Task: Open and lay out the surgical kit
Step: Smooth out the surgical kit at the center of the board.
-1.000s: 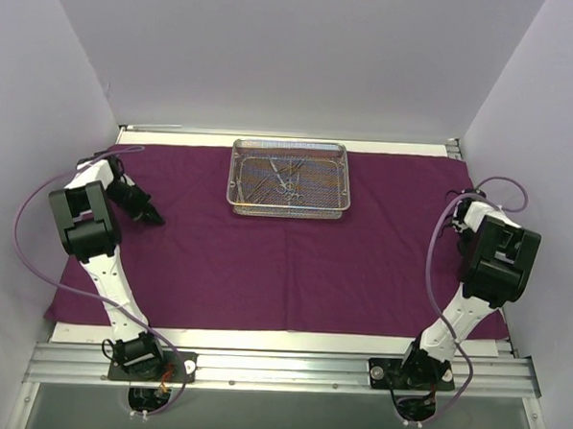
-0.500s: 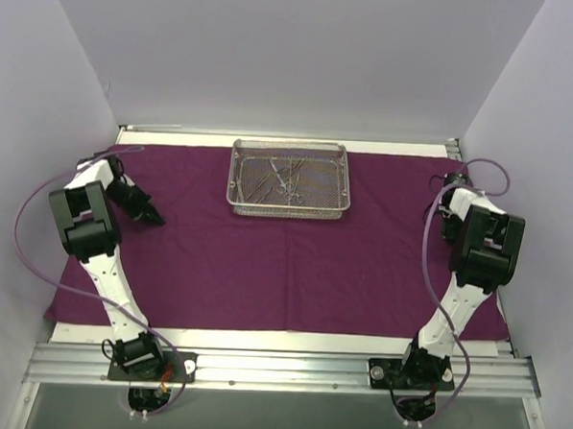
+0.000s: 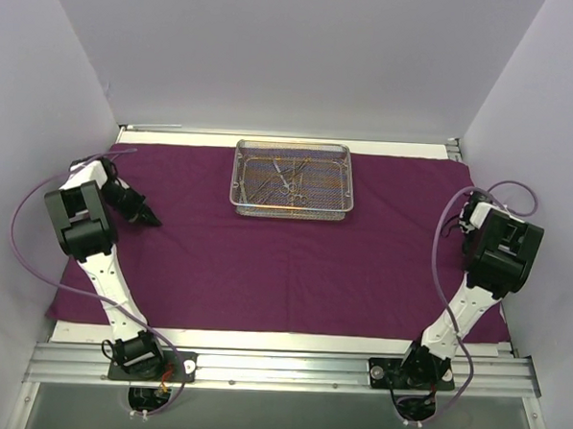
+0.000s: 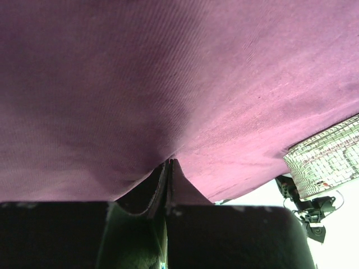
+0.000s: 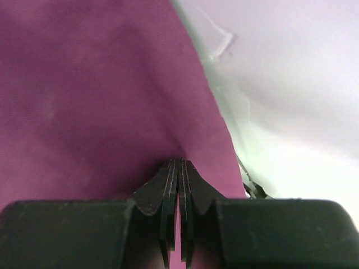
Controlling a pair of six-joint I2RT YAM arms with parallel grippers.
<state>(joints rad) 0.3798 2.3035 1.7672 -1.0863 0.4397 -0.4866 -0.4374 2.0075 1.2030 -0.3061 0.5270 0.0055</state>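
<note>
at the left side of the spread, the left gripper (image 3: 150, 219) has its jaws pressed together, nipping a small ridge of the cloth wrap (image 3: 294, 263) that puckers up to its fingertips (image 4: 160, 182); at the far right edge the right gripper (image 3: 470, 206) is likewise closed, its fingers (image 5: 168, 185) pinching the fabric just beside the hem

the dark magenta wrap lies opened out flat across the table (image 3: 261, 340), reaching almost from wall to wall

the wire-mesh tray (image 3: 288, 213) sits on the wrap at its far middle, well apart from both grippers, and slim metal instruments (image 3: 286, 179) lie crossed inside it, too small to tell apart
</note>
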